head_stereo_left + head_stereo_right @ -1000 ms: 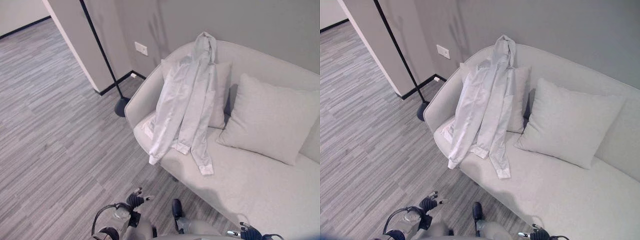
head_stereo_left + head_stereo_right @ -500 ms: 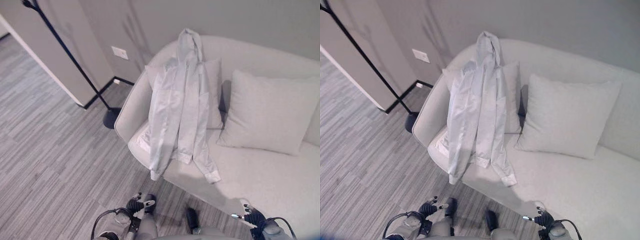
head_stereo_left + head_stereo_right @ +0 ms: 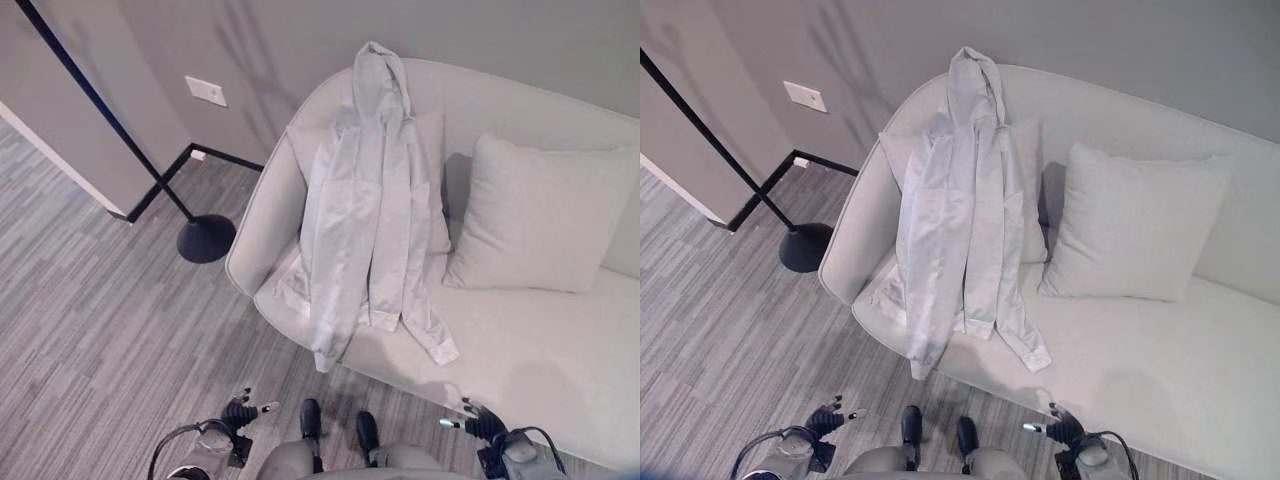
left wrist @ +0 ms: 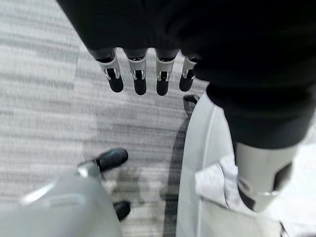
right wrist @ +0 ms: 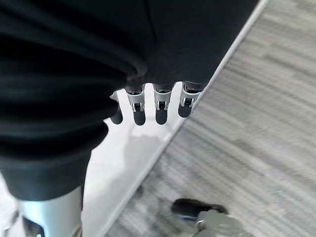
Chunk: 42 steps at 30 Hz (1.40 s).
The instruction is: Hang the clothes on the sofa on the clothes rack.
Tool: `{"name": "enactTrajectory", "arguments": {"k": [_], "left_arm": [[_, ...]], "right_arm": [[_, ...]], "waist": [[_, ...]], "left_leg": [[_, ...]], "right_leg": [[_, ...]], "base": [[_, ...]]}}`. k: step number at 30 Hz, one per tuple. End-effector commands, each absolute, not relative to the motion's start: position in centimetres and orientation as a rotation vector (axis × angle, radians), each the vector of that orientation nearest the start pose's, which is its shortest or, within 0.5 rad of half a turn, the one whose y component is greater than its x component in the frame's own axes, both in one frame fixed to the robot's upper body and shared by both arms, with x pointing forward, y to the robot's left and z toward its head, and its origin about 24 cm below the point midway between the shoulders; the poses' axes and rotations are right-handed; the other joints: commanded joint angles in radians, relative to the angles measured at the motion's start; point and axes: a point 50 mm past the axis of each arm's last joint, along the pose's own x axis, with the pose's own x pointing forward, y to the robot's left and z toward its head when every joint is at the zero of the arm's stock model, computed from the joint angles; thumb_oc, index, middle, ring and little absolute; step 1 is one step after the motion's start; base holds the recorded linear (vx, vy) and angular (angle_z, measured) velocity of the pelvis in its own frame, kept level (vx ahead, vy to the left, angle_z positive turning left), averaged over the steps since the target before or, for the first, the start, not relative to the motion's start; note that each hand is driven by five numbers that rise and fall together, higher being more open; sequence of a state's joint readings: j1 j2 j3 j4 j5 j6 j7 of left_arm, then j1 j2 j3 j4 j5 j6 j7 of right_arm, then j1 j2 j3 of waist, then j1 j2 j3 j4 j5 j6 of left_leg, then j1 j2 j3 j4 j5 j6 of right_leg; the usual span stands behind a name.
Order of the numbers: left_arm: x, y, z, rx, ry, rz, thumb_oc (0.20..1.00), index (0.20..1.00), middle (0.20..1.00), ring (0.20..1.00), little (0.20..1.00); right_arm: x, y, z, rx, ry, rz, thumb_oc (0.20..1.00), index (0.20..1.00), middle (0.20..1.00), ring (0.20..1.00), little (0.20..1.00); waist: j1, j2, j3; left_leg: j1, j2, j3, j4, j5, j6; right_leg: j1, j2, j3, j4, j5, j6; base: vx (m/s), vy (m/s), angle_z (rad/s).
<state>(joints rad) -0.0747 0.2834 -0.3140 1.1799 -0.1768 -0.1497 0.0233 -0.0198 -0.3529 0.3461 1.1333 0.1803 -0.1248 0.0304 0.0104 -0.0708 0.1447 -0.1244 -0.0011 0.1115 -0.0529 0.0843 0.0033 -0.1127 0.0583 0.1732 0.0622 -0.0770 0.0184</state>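
A pale grey hooded jacket [image 3: 365, 220] hangs over the back of the light sofa [image 3: 540, 340] at its left end, draped down a cushion with one sleeve past the seat's front edge. The clothes rack's black pole [image 3: 100, 105] rises from a round base [image 3: 205, 238] on the floor left of the sofa. My left hand [image 3: 240, 413] hangs low in front of the sofa's left end, its fingers [image 4: 138, 79] straight and holding nothing. My right hand [image 3: 482, 425] is low by the seat's front edge, its fingers [image 5: 148, 108] relaxed and empty.
A large square cushion [image 3: 540, 215] leans on the sofa back to the right of the jacket. A wall corner with dark skirting [image 3: 160, 180] stands behind the rack. Grey plank floor [image 3: 90, 330] spreads out to the left.
The camera has swung, bringing the sofa and the rack's base more squarely into view. The jacket lies as before. Both hands stay low and empty.
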Motion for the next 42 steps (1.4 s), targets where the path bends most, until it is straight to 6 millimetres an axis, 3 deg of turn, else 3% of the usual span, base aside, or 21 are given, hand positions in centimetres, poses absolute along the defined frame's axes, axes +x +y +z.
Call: {"name": "enactTrajectory", "arguments": {"k": [1, 2, 5, 6, 8, 9, 10, 12, 13, 15, 16, 18, 23, 26, 28, 31, 33, 34, 37, 40, 42], "left_arm": [[16.7, 21.9, -13.4, 0.257, 0.881, -0.011, 1.0, 1.0, 1.0, 1.0, 1.0], [16.7, 21.9, -13.4, 0.257, 0.882, -0.011, 1.0, 1.0, 1.0, 1.0, 1.0], [16.5, 21.6, -13.6, 0.272, 0.891, -0.026, 1.0, 1.0, 1.0, 1.0, 1.0], [16.5, 21.7, -13.6, 0.304, 0.892, -0.038, 1.0, 1.0, 1.0, 1.0, 1.0], [16.6, 21.8, -13.5, 0.315, 0.889, -0.038, 1.0, 1.0, 1.0, 1.0, 1.0], [16.6, 21.8, -13.5, 0.315, 0.889, -0.038, 1.0, 1.0, 1.0, 1.0, 1.0], [16.8, 22.1, -13.4, 0.329, 0.891, -0.04, 1.0, 1.0, 1.0, 1.0, 1.0], [16.9, 22.2, -13.4, 0.337, 0.888, -0.043, 1.0, 1.0, 1.0, 1.0, 1.0], [18.1, 22.3, -12.6, 0.375, 0.84, -0.069, 1.0, 1.0, 1.0, 1.0, 1.0], [19.4, 23.4, -11.4, 0.4, 0.78, -0.054, 1.0, 1.0, 1.0, 1.0, 1.0], [19.8, 24.2, -10.9, 0.404, 0.761, -0.028, 1.0, 1.0, 1.0, 1.0, 1.0], [20.1, 25.0, -10.4, 0.396, 0.742, -0.002, 1.0, 1.0, 1.0, 1.0, 1.0], [20.0, 26.2, -9.9, 0.402, 0.742, 0.007, 1.0, 1.0, 1.0, 1.0, 1.0], [20.5, 26.2, -9.5, 0.392, 0.719, 0.001, 1.0, 1.0, 1.0, 1.0, 1.0], [21.7, 25.3, -9.0, 0.385, 0.675, -0.019, 1.0, 1.0, 1.0, 1.0, 1.0], [23.2, 24.4, -7.5, 0.365, 0.578, -0.042, 1.0, 1.0, 1.0, 1.0, 1.0], [23.6, 23.9, -7.2, 0.365, 0.552, -0.063, 1.0, 1.0, 1.0, 1.0, 1.0], [25.9, 22.3, -4.4, 0.326, 0.402, -0.107, 1.0, 1.0, 1.0, 1.0, 1.0], [27.3, 21.3, -2.7, 0.313, 0.313, -0.125, 1.0, 1.0, 1.0, 1.0, 1.0], [29.4, 20.3, 0.4, 0.339, 0.183, -0.159, 1.0, 1.0, 1.0, 1.0, 1.0], [30.8, 19.7, 2.6, 0.369, 0.096, -0.172, 1.0, 1.0, 1.0, 1.0, 1.0]], "right_arm": [[12.8, -25.7, -13.6, -0.332, 0.978, 0.015, 1.0, 1.0, 1.0, 1.0, 1.0], [12.8, -25.7, -13.6, -0.332, 0.978, 0.015, 1.0, 1.0, 1.0, 1.0, 1.0], [12.7, -26.0, -13.6, -0.318, 0.979, -0.009, 1.0, 1.0, 1.0, 1.0, 1.0], [12.9, -26.5, -13.3, -0.299, 0.962, -0.048, 1.0, 1.0, 1.0, 1.0, 1.0], [13.2, -26.9, -13.0, -0.301, 0.947, -0.064, 1.0, 1.0, 1.0, 1.0, 1.0], [13.2, -26.9, -13.0, -0.301, 0.947, -0.064, 1.0, 1.0, 1.0, 1.0, 1.0], [13.9, -27.2, -12.5, -0.3, 0.916, -0.069, 1.0, 1.0, 1.0, 1.0, 1.0], [14.4, -27.5, -12.1, -0.309, 0.897, -0.067, 1.0, 1.0, 1.0, 1.0, 1.0], [17.2, -27.8, -10.3, -0.336, 0.783, -0.054, 1.0, 1.0, 1.0, 1.0, 1.0], [19.8, -27.4, -8.4, -0.367, 0.669, -0.02, 1.0, 1.0, 1.0, 1.0, 1.0], [21.4, -27.0, -7.2, -0.395, 0.604, 0.008, 1.0, 1.0, 1.0, 1.0, 1.0], [23.1, -26.6, -5.3, -0.439, 0.51, 0.046, 1.0, 1.0, 1.0, 1.0, 1.0], [25.5, -28.2, -0.7, -0.526, 0.326, 0.029, 1.0, 1.0, 1.0, 1.0, 1.0], [25.9, -28.8, 0.8, -0.537, 0.263, -0.003, 1.0, 1.0, 1.0, 1.0, 1.0], [26.4, -29.3, 2.1, -0.543, 0.212, -0.04, 1.0, 1.0, 1.0, 1.0, 1.0], [26.6, -30.5, 4.8, -0.587, 0.119, -0.082, 1.0, 1.0, 1.0, 1.0, 1.0], [26.5, -30.9, 5.2, -0.596, 0.107, -0.096, 1.0, 1.0, 1.0, 1.0, 1.0], [26.6, -32.1, 7.8, -0.623, 0.021, -0.147, 1.0, 1.0, 1.0, 1.0, 1.0], [26.6, -32.4, 8.6, -0.643, -0.001, -0.157, 1.0, 1.0, 1.0, 1.0, 1.0], [26.4, -32.8, 9.5, -0.636, -0.034, -0.192, 1.0, 1.0, 1.0, 1.0, 1.0], [26.9, -33.1, 10.5, -0.628, -0.074, -0.234, 1.0, 1.0, 1.0, 1.0, 1.0]], "waist": [[-0.003, -0.045, 0.039], [-0.004, -0.045, 0.039], [-0.005, -0.048, 0.02], [-0.003, -0.034, 0.003], [0.0, -0.028, 0.003], [0.0, -0.028, 0.003], [-0.003, -0.005, -0.013], [-0.007, 0.006, -0.013], [-0.021, 0.007, -0.003], [-0.011, -0.01, 0.007], [0.008, -0.021, 0.011], [0.018, -0.038, 0.007], [0.037, -0.067, -0.012], [0.04, -0.081, -0.008], [0.031, -0.074, 0.008], [0.026, -0.056, 0.017], [0.024, -0.048, 0.025], [0.014, -0.041, 0.09], [0.001, -0.036, 0.098], [-0.007, -0.022, 0.078], [0.008, -0.02, 0.08]], "left_leg": [[-0.117, -0.01, 0.025, 0.201, -0.078, -0.05], [-0.118, -0.011, 0.024, 0.203, -0.08, -0.05], [-0.158, 0.052, -0.005, 0.164, -0.033, -0.054], [-0.186, 0.148, -0.078, 0.066, 0.074, -0.099], [-0.203, 0.166, -0.109, 0.032, 0.097, -0.116], [-0.203, 0.166, -0.109, 0.032, 0.097, -0.116], [-0.183, 0.175, -0.142, 0.011, 0.084, -0.151], [-0.176, 0.162, -0.135, 0.01, 0.074, -0.153], [-0.195, 0.12, -0.11, 0.032, 0.05, -0.139], [-0.206, 0.104, -0.067, 0.025, 0.036, -0.123], [-0.206, 0.105, -0.033, 0.015, 0.031, -0.116], [-0.194, 0.099, 0.011, -0.008, 0.028, -0.101], [-0.172, 0.047, 0.071, -0.034, 0.006, -0.061], [-0.172, 0.017, 0.074, -0.034, -0.002, -0.05], [-0.168, -0.006, 0.067, -0.034, 0.006, -0.047], [-0.132, -0.015, 0.071, -0.034, -0.009, -0.045], [-0.119, -0.017, 0.068, -0.034, -0.015, -0.042], [-0.174, -0.039, 0.046, 0.131, -0.052, -0.044], [-0.232, -0.035, 0.018, 0.197, -0.063, -0.052], [-0.252, 0.004, -0.005, 0.116, -0.007, -0.055], [-0.294, 0.026, -0.04, 0.009, 0.07, -0.078]], "right_leg": [[0.061, -0.024, -0.025, -0.111, 0.104, 0.068], [0.061, -0.024, -0.026, -0.112, 0.104, 0.068], [0.06, -0.064, -0.037, -0.124, 0.086, 0.08], [0.055, -0.098, -0.021, -0.137, 0.056, 0.088], [0.072, -0.111, -0.007, -0.146, 0.04, 0.093], [0.072, -0.111, -0.007, -0.146, 0.04, 0.093], [0.086, -0.161, 0.046, -0.149, 0.031, 0.121], [0.071, -0.184, 0.057, -0.149, 0.04, 0.137], [0.013, -0.234, 0.068, -0.149, 0.089, 0.163], [-0.055, -0.247, 0.07, -0.149, 0.156, 0.17], [-0.081, -0.253, 0.026, -0.15, 0.188, 0.17], [-0.081, -0.238, -0.03, -0.15, 0.205, 0.163], [-0.013, -0.098, -0.027, -0.131, 0.133, 0.136], [-0.042, 0.0, 0.013, -0.134, 0.117, 0.113], [-0.054, 0.02, 0.014, -0.138, 0.12, 0.093], [-0.053, 0.035, 0.003, -0.142, 0.129, 0.078], [-0.051, 0.038, -0.003, -0.139, 0.126, 0.074], [-0.067, 0.021, -0.034, -0.108, 0.128, 0.061], [-0.064, 0.005, -0.05, -0.107, 0.124, 0.061], [-0.054, -0.01, -0.073, -0.119, 0.107, 0.067], [-0.051, -0.017, -0.089, -0.136, 0.084, 0.068]], "base": [[0.02, 0.091, 0.28], [0.08, 0.161, 0.31], [0.16, 0.234, 0.05], [0.2, 0.271, -0.24], [0.22, 0.278, -0.34], [0.33, 0.553, -0.37], [0.21, 0.41, -0.4], [0.19, 0.547, -0.92], [0.1, 0.611, -1.33], [-0.03, 0.373, -1.13], [-0.05, 0.162, -1.02], [0.02, 0.164, -0.72], [0.02, 0.219, -0.3], [0.03, 0.094, -0.33], [-0.02, 0.05, -0.02], [0.04, 0.023, 0.15], [-0.01, -0.042, 0.07], [-0.09, -0.07, 0.27], [-0.03, -0.022, 0.84], [0.13, 0.036, 0.24], [0.17, 0.036, 0.12]]}}
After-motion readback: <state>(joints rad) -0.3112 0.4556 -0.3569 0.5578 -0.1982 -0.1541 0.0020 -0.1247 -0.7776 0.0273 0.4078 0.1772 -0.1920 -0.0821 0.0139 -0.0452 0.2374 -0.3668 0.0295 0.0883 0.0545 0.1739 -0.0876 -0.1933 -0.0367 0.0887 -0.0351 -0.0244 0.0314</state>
